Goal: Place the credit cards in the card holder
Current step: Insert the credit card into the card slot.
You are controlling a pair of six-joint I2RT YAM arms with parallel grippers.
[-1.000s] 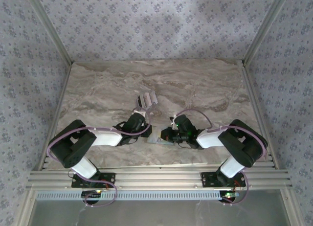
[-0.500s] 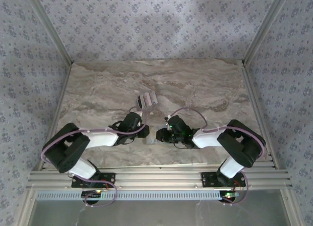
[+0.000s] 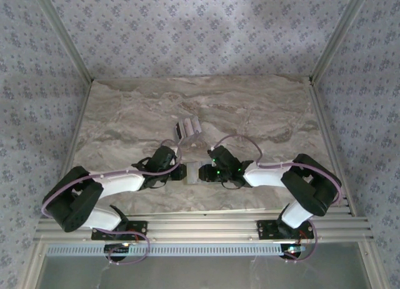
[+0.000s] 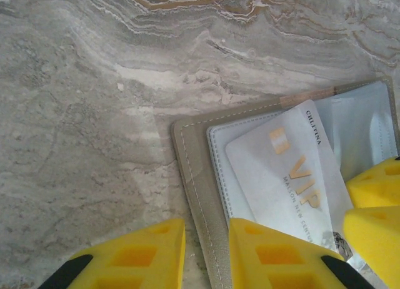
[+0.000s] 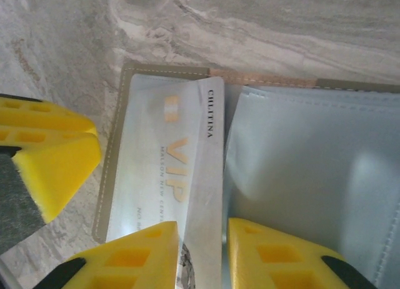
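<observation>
- The VIP card (image 5: 156,170), pale silver-white with gold lettering, lies face up on one half of the open card holder (image 4: 190,176), slightly askew to the stitched border. I cannot tell whether its far end has entered a pocket
- The card holder lies spread flat on the surface (image 3: 262,107), near the front edge and between the two arms. A clear pocket (image 5: 312,176) covers its other half
- The right gripper (image 5: 203,229) stands over the near end of the card with its jaws a little apart. One finger is above the card's face and the other above the clear pocket, with the card's long edge showing in the gap. It clasps nothing, and whether it touches the card is unclear
- The left gripper (image 4: 206,226) sits at the holder's outer border, its jaws likewise parted and empty. One finger is over bare surface and the other over the holder, with the tan edge running between them
- The other credit cards (image 3: 187,126) sit in a small cluster farther back on the surface, well apart from the holder
- The step in hand looks to be seating this card in its pocket. To do it well, the left gripper should pin the border so the holder cannot slide. The right gripper should first square the card to the pocket mouth, then push it along its length with low, steady pressure
- Pushing while the card is askew would likely jam a corner against the stitching or drag the whole holder along
</observation>
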